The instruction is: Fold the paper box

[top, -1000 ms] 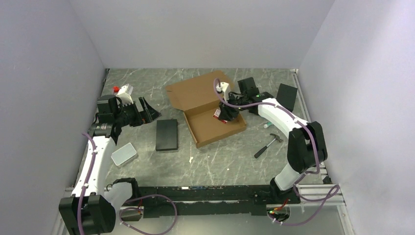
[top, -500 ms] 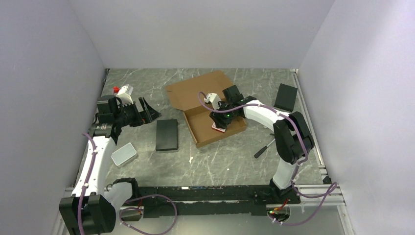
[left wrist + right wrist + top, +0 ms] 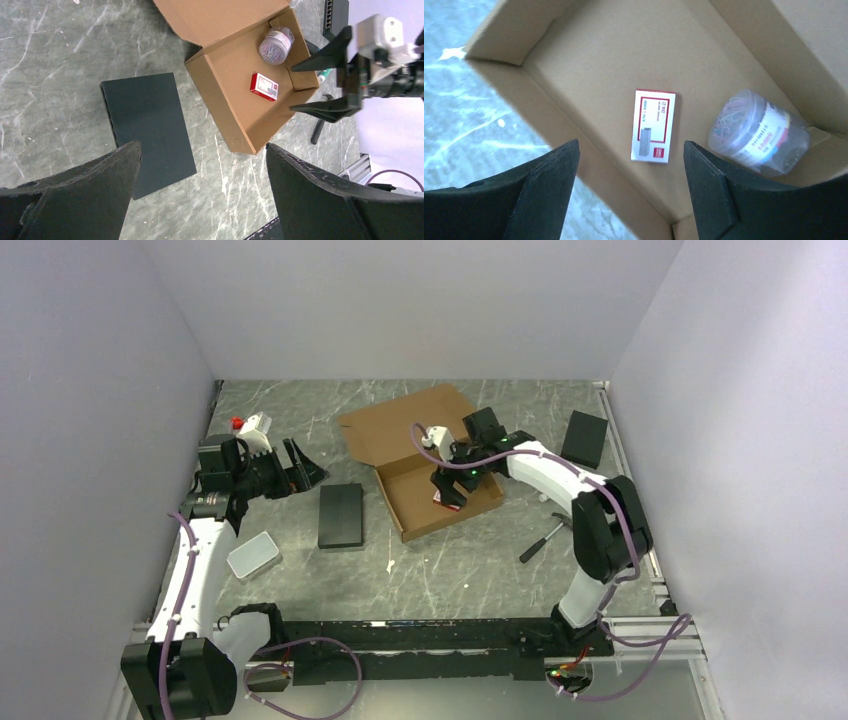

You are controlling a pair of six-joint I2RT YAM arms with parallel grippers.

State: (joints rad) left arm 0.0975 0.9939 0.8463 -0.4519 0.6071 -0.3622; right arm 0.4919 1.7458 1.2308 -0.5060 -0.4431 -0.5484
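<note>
The paper box [image 3: 400, 425] is brown cardboard, its lid lying open at the back and its shallow tray [image 3: 425, 512] toward me. On the tray floor [image 3: 614, 65] lie a small red-and-white carton [image 3: 653, 125] and a clear jar of paper clips [image 3: 758, 133]. My right gripper [image 3: 630, 145] hangs just above the carton, open, with nothing between its fingers. The left wrist view shows the tray [image 3: 230, 65], the carton [image 3: 265, 86], the jar [image 3: 276, 45] and the right gripper [image 3: 292, 87]. My left gripper [image 3: 202, 146] stands open and empty, well left of the box [image 3: 300, 470].
A black rectangular block [image 3: 341, 515] lies left of the tray. Near the left arm sits a grey rounded tin [image 3: 253, 555]. A hammer [image 3: 545, 537] lies right of the tray, and another black block [image 3: 585, 438] stands at the back right. Walls close in three sides.
My right gripper brought the red-and-white carton down into the tray, opened and let it go, then drew back slightly. The left arm has not moved.
</note>
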